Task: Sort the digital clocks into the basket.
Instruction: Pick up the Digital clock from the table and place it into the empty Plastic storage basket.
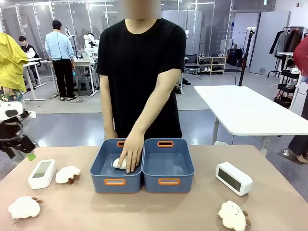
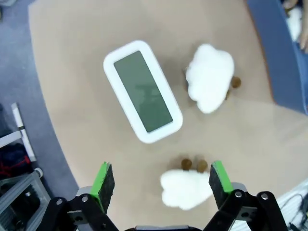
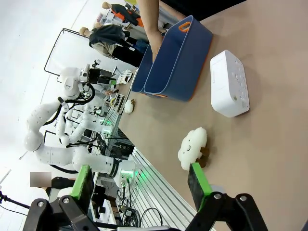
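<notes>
Left gripper, spread, is held above a digital clock, apparently for grasping; right gripper is likewise spread.

I see the left bin and right bin side by side mid-counter, with a person's hand in the left bin. To their left lies one clock, a sheep just right of it and another sheep nearer me. To the right lies the second clock, with a third sheep before it.
</notes>
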Controlling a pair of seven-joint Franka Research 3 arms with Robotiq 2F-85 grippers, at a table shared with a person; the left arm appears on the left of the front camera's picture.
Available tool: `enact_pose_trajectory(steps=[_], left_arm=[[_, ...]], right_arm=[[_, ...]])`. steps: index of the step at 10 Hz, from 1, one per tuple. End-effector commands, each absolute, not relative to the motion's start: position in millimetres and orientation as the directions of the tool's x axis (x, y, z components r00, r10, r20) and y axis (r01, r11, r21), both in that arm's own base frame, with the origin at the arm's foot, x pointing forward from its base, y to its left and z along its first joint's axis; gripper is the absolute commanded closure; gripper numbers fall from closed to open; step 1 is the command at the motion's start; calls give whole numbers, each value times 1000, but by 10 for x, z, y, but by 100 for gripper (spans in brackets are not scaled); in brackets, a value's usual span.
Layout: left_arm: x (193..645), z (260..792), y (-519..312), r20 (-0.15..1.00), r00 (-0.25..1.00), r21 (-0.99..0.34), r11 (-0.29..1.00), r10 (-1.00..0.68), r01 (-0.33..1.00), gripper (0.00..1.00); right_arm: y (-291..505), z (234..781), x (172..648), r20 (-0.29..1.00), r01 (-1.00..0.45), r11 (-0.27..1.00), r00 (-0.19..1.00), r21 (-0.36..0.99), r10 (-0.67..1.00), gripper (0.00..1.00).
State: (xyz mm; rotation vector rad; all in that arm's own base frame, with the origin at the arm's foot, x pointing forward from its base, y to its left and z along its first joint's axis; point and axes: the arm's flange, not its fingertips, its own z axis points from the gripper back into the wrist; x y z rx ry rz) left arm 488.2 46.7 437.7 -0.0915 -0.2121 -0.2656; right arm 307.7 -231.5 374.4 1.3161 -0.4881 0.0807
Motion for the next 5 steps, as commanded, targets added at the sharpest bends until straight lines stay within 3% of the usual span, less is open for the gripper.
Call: enact_pose_trajectory(steps=[1,5], left_arm=[[5022,4254,364,242,962,-5,991,-128,133,0],[5252,3745,226,225,974,8,1000,-24,23,0]], right_arm=[[-2313,3753,3070,395,-337,258,893,905,-218,0],[-2313,3753,3070,395,-337,258,893,905,-218,0]])
